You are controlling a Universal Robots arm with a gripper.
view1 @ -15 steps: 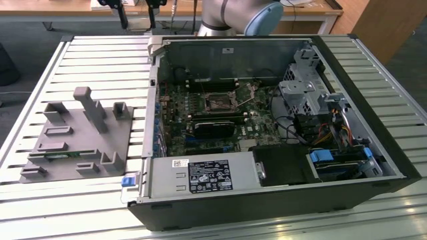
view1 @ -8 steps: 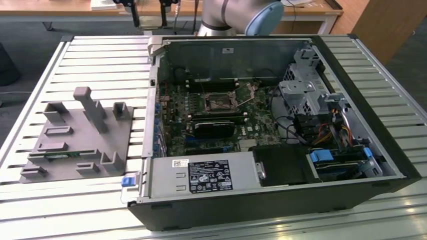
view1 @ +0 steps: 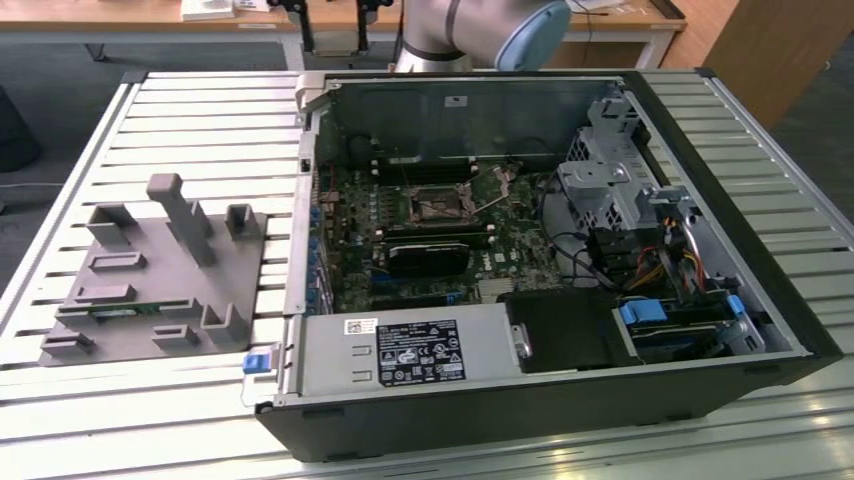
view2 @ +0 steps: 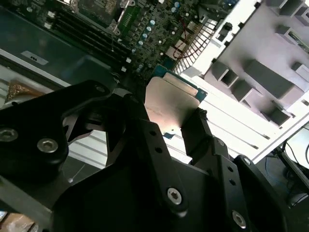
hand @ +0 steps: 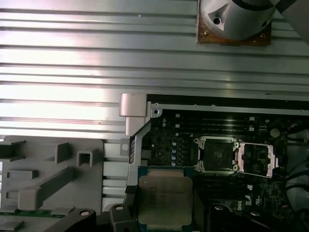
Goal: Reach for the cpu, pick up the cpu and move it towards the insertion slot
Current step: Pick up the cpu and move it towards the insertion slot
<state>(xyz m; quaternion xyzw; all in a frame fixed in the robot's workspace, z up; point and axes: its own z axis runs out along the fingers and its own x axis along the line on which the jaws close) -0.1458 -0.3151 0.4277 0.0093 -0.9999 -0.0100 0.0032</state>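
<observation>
While clamped in the hand (view2: 176, 126), the cpu (hand: 165, 201) hangs still well away from the insertion slot (hand: 216, 154)

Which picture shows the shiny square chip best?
The first wrist view: the cpu faces the camera, its whole silver top showing in the gripper. The second wrist view shows it tilted between the black fingers.

Exterior view looks down from high — both wrist views, closer, share the motherboard (hand: 212, 145).

Silver-topped, green-rimmed cpu (hand: 165, 201); black end effector (view2: 166, 128); grey slatted table (view1: 200, 110).
</observation>
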